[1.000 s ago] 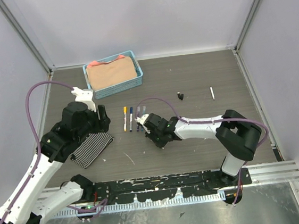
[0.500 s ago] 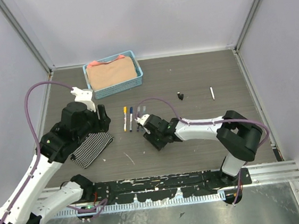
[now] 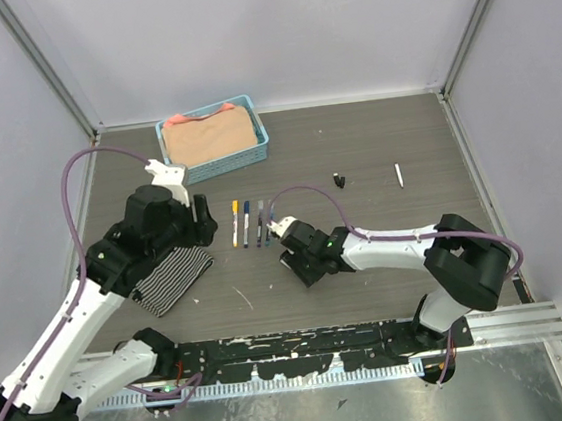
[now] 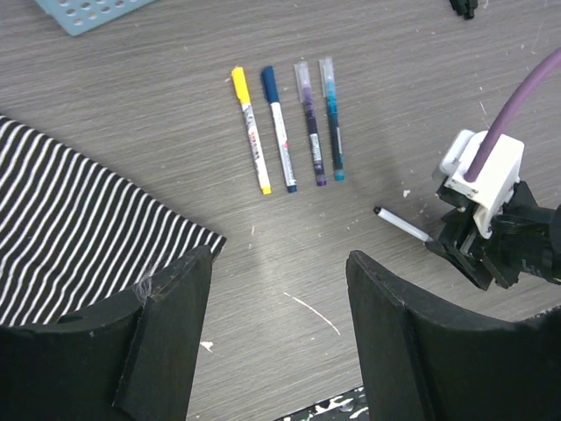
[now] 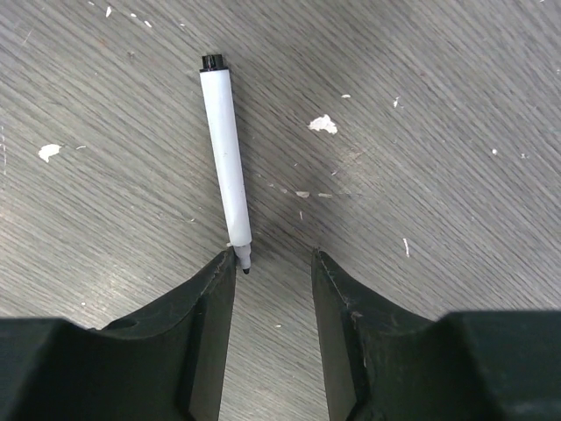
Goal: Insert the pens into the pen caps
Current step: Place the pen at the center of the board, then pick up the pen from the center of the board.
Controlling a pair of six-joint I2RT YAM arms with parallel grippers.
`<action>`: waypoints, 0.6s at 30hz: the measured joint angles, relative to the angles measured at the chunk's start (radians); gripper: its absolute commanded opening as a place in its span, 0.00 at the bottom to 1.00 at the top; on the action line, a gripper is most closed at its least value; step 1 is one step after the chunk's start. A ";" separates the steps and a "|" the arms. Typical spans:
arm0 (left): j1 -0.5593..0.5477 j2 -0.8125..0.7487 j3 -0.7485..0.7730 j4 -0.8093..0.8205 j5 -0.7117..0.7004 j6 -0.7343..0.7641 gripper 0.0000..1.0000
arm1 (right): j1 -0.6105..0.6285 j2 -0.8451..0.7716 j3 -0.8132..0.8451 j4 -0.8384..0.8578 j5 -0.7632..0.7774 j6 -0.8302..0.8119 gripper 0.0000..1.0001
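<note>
- My right gripper, low centre of the wrist frame, stands parted and empty.
- The pen lies just ahead (tip nearest me), its long axis running up-frame, slightly left.

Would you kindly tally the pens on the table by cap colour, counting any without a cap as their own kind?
Yellow-capped pen: 1
Blue-capped pen: 1
Purple-capped pen: 1
Teal-capped pen: 1
Uncapped white pens: 2
Total: 6
</note>
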 measured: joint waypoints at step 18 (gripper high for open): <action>-0.131 0.275 0.015 0.142 0.212 0.025 0.92 | 0.002 -0.617 -0.093 -0.044 0.255 0.293 0.50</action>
